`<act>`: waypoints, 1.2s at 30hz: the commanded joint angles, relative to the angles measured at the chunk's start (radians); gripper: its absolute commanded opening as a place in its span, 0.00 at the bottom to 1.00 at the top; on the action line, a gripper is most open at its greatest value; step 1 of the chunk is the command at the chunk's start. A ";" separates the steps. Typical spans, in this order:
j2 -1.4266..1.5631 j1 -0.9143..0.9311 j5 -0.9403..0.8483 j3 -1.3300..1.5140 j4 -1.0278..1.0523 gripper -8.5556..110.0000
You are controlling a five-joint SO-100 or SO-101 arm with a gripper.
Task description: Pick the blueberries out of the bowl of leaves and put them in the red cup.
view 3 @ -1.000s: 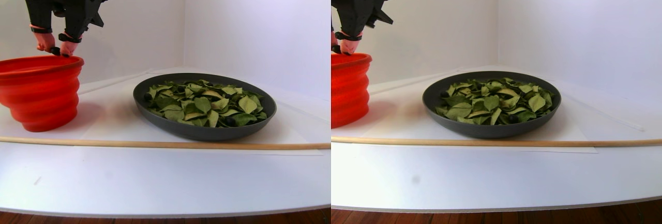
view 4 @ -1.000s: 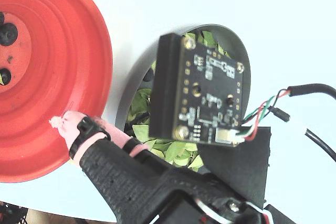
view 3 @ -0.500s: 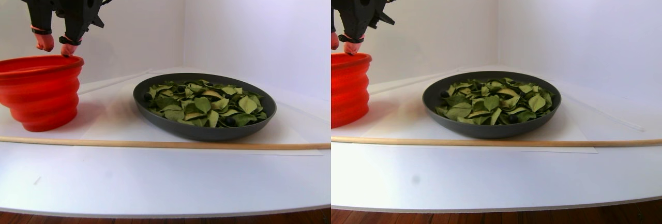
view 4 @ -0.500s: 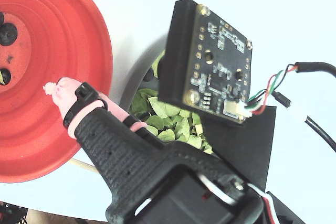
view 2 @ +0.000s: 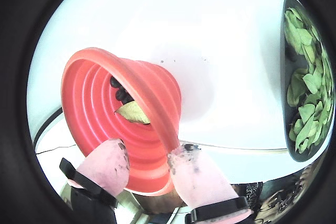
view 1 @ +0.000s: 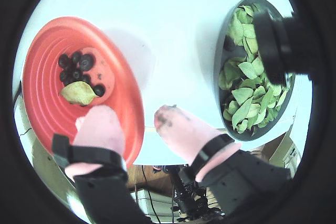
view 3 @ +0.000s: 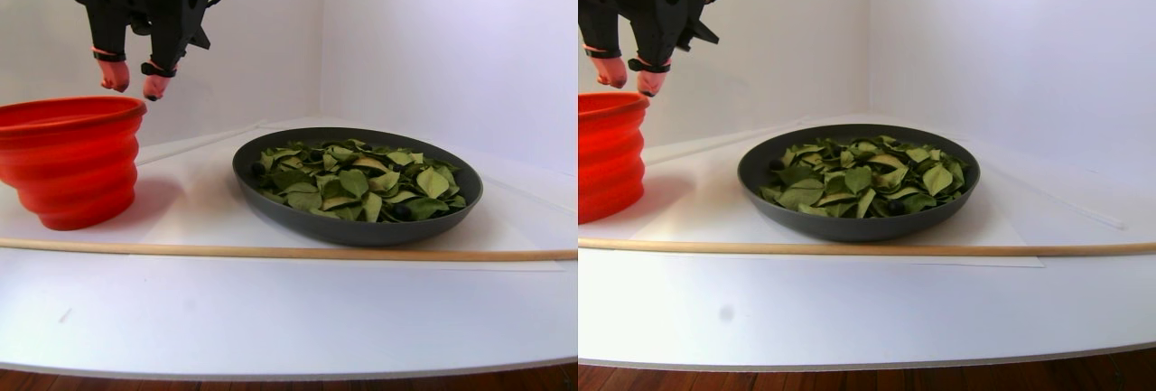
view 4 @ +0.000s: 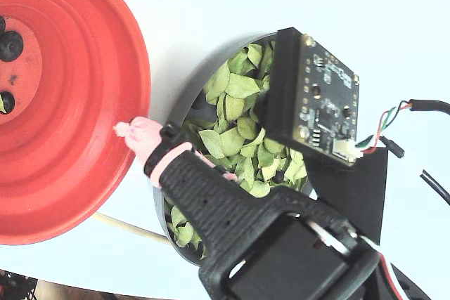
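Blueberries (view 1: 77, 66) clustered on pale bottom of red cup (view 1: 47, 114), beside one stray leaf (view 1: 77, 93); a few more dark ones half hidden among leaves (view 3: 361, 179) in bowl (view 3: 357, 228), one near bowl's left rim in stereo pair view.

Arm reaching down from upper left of stereo pair view, black wrist housing tilted, two pink-capped fingers (view 3: 115, 77) pointing downward. Tool (view 3: 134, 84) hanging above right edge of cup's rim, clear of rim, well left of bowl.

Tool spread apart, nothing between fingertips. In a wrist view (view 1: 128, 121), one fingertip over cup's inner wall, other over white desk (view 1: 173, 35) between cup and bowl. In a wrist view (view 2: 148, 158), cup's rim seen passing through gap between both fingertips; dark smudges on pink caps.

In fixed view, one pink fingertip (view 4: 137, 135) over cup's right rim, black finger body crossing bowl of leaves; circuit board (view 4: 316, 103) covering bowl's right side.

Thin wooden rod (view 3: 271, 251) lying across desk in front of cup and bowl.
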 commanded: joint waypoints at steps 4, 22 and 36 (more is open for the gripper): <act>0.110 0.041 -0.026 -0.061 0.038 0.19; 0.150 0.184 -0.075 -0.061 0.081 0.20; 0.114 0.281 -0.091 -0.054 0.080 0.19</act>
